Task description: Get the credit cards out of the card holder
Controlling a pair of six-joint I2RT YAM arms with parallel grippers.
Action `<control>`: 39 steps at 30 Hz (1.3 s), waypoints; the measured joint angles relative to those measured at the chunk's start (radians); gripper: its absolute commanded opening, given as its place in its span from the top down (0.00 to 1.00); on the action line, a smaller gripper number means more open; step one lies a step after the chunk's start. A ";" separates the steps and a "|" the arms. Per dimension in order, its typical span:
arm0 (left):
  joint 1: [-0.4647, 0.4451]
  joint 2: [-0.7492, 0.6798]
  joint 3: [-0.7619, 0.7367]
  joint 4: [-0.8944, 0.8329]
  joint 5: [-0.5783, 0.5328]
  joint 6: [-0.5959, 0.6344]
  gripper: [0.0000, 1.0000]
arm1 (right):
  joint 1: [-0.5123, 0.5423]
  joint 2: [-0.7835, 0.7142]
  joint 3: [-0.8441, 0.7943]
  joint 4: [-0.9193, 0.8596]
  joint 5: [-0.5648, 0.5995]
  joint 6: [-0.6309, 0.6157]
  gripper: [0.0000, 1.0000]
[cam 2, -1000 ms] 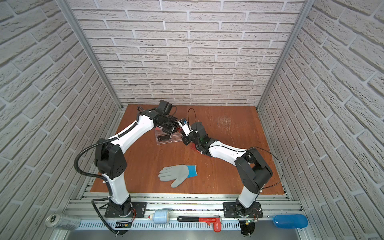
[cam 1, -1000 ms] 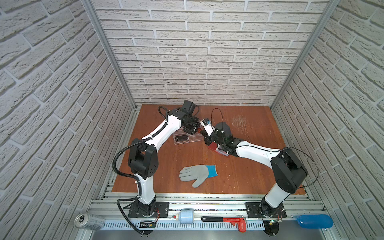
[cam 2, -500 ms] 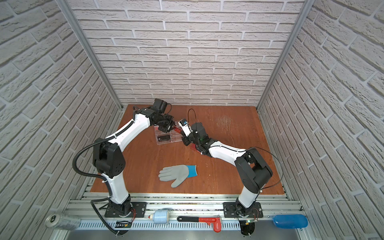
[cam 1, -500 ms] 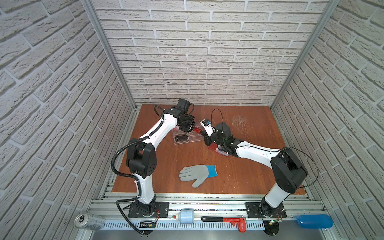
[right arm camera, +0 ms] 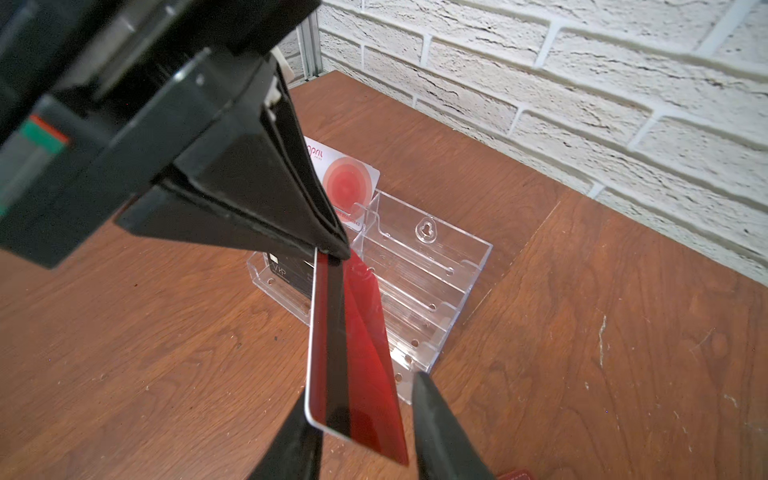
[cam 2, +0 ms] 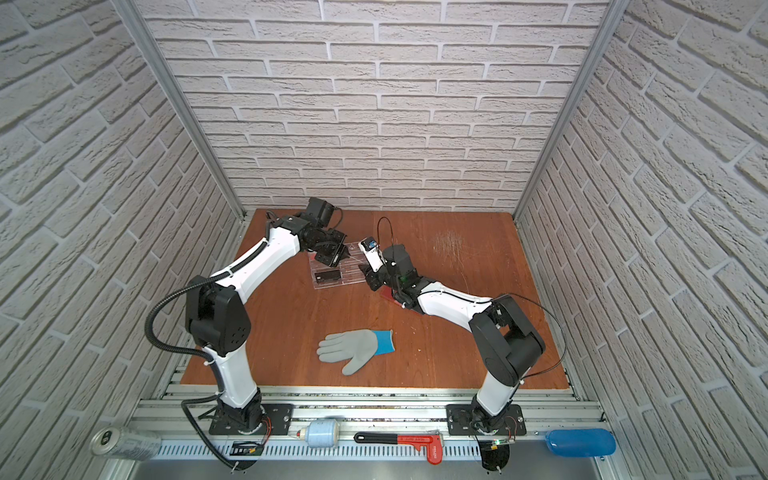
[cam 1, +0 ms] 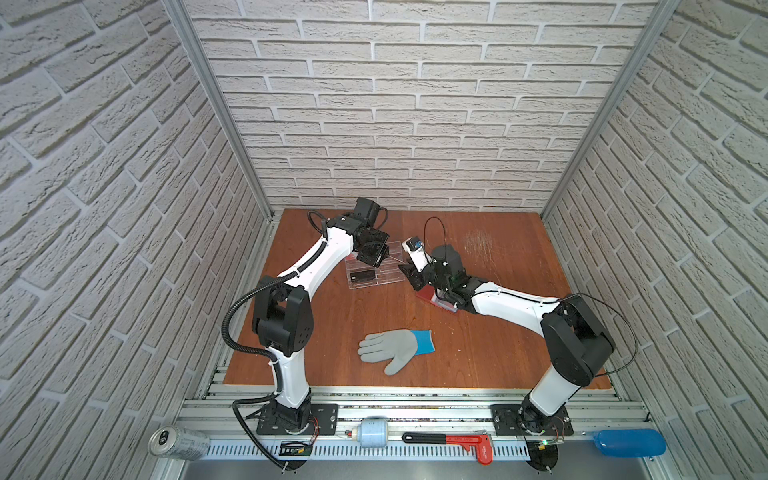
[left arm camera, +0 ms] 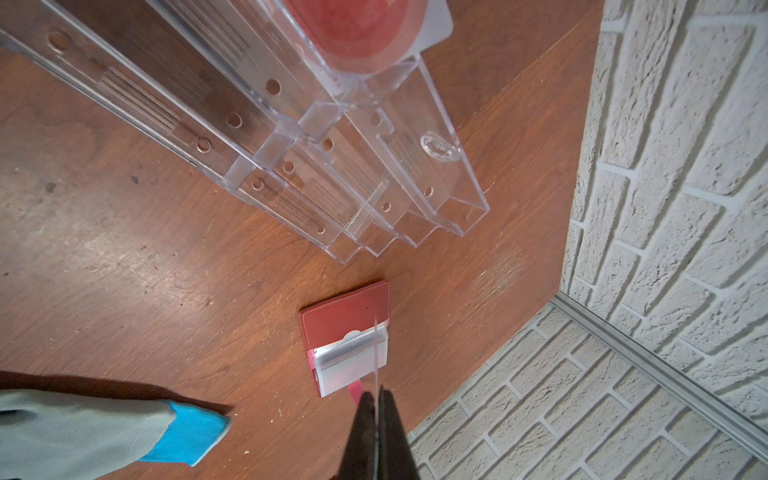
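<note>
The dark red credit card [right arm camera: 357, 353] hangs upright in the air, seen edge-on as a thin line [left arm camera: 376, 353] in the left wrist view. My left gripper [left arm camera: 377, 395] [right arm camera: 332, 249] is shut on its upper end. My right gripper [right arm camera: 361, 388] is open, its fingers either side of the card's lower end, with a clear gap at one finger. The dark red card holder [left arm camera: 345, 320] lies open on the table with its clear sleeves [left arm camera: 353, 361] showing. In both top views it sits under the right arm [cam 1: 432, 297] [cam 2: 388, 293].
A clear acrylic tiered stand [cam 1: 374, 274] [right arm camera: 415, 291] sits right behind the grippers. It holds a white card with red circles [right arm camera: 349, 183] and a black card [cam 1: 362, 274]. A grey and blue glove [cam 1: 395, 347] lies nearer the front. Brick walls enclose the table.
My left gripper has closed on the dark red card. My right gripper, shut on that card before, has opened and let it go.
</note>
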 measured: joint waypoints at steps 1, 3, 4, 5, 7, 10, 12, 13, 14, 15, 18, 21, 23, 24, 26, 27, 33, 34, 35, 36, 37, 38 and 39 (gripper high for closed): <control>0.002 -0.002 -0.007 0.000 -0.010 -0.001 1.00 | 0.000 0.000 0.000 0.000 0.003 0.007 0.53; 0.009 -0.014 -0.034 -0.001 -0.027 -0.005 1.00 | 0.000 -0.002 0.000 -0.007 0.008 0.019 0.46; 0.015 -0.025 -0.054 -0.002 -0.044 -0.011 1.00 | 0.000 -0.005 -0.001 -0.018 0.011 0.029 0.41; 0.021 -0.037 -0.072 -0.003 -0.059 -0.018 1.00 | 0.000 -0.011 -0.004 -0.028 0.015 0.034 0.37; 0.042 -0.084 -0.135 -0.001 -0.098 -0.041 1.00 | 0.000 -0.033 -0.012 -0.061 0.026 0.050 0.28; 0.074 -0.174 -0.236 0.010 -0.157 -0.092 1.00 | 0.000 -0.068 -0.013 -0.116 0.033 0.071 0.21; 0.088 -0.224 -0.282 0.010 -0.200 -0.129 1.00 | 0.000 -0.092 -0.013 -0.152 0.033 0.087 0.18; 0.096 -0.244 -0.298 0.010 -0.224 -0.146 1.00 | 0.000 -0.103 -0.013 -0.172 0.033 0.098 0.17; 0.101 -0.257 -0.307 0.008 -0.244 -0.163 1.00 | 0.000 -0.110 -0.013 -0.184 0.033 0.107 0.16; 0.105 -0.269 -0.316 0.010 -0.267 -0.184 1.00 | 0.000 -0.118 -0.013 -0.197 0.033 0.117 0.14; 0.105 -0.282 -0.330 0.010 -0.327 -0.245 1.00 | 0.000 -0.130 -0.013 -0.222 0.024 0.137 0.12; 0.105 -0.269 -0.325 0.010 -0.364 -0.296 1.00 | 0.000 -0.130 -0.013 -0.235 0.011 0.151 0.11; 0.105 -0.245 -0.307 0.007 -0.386 -0.327 1.00 | 0.000 -0.130 -0.013 -0.236 0.000 0.156 0.11; 0.103 -0.229 -0.296 0.008 -0.397 -0.343 1.00 | 0.000 -0.130 -0.013 -0.238 -0.006 0.158 0.11; 0.099 -0.201 -0.280 0.013 -0.417 -0.371 1.00 | 0.000 -0.130 -0.013 -0.241 -0.015 0.164 0.10; 0.095 -0.188 -0.274 0.016 -0.426 -0.389 1.00 | 0.000 -0.130 -0.013 -0.242 -0.020 0.166 0.10; 0.048 -0.101 -0.209 0.023 -0.474 -0.443 1.00 | 0.000 -0.117 -0.013 -0.245 -0.051 0.177 0.10; 0.042 -0.085 -0.195 0.026 -0.481 -0.447 1.00 | 0.000 -0.114 -0.013 -0.250 -0.054 0.179 0.10; 0.037 -0.073 -0.183 0.029 -0.486 -0.449 1.00 | 0.000 -0.114 -0.013 -0.255 -0.055 0.180 0.10; 0.033 -0.061 -0.173 0.030 -0.491 -0.452 1.00 | 0.000 -0.114 -0.013 -0.259 -0.055 0.180 0.10; 0.032 -0.055 -0.168 0.033 -0.495 -0.455 1.00 | 0.000 -0.114 -0.013 -0.259 -0.055 0.180 0.10; 0.031 -0.050 -0.164 0.032 -0.500 -0.457 1.00 | 0.000 -0.114 -0.013 -0.259 -0.055 0.180 0.10; 0.030 -0.045 -0.162 0.032 -0.506 -0.459 1.00 | 0.000 -0.114 -0.013 -0.261 -0.055 0.180 0.10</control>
